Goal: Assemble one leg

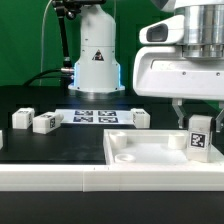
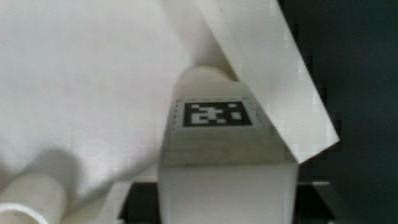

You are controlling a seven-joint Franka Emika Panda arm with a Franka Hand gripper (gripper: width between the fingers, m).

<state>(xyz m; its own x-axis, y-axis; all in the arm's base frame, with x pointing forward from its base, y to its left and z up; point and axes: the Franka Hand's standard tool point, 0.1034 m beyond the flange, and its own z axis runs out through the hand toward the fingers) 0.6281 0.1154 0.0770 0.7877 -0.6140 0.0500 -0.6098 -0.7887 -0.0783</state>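
My gripper point(image 1: 198, 114) is shut on one leg point(image 1: 199, 136), a small white upright block with a black-and-white tag on its face. It holds the leg upright at the near right corner of the large flat white panel point(image 1: 150, 156); I cannot tell whether the leg touches the panel. In the wrist view the leg point(image 2: 221, 150) fills the gap between the dark fingers point(image 2: 139, 200), with the panel point(image 2: 89, 80) beyond it. Four more legs lie on the table: three at the exterior view's left point(image 1: 21, 119) point(image 1: 46, 122) and one near the middle point(image 1: 137, 118).
The marker board point(image 1: 95, 116) lies flat at the back middle of the black table. The robot's white base point(image 1: 96, 60) stands behind it. A white ledge point(image 1: 60, 178) runs along the front edge.
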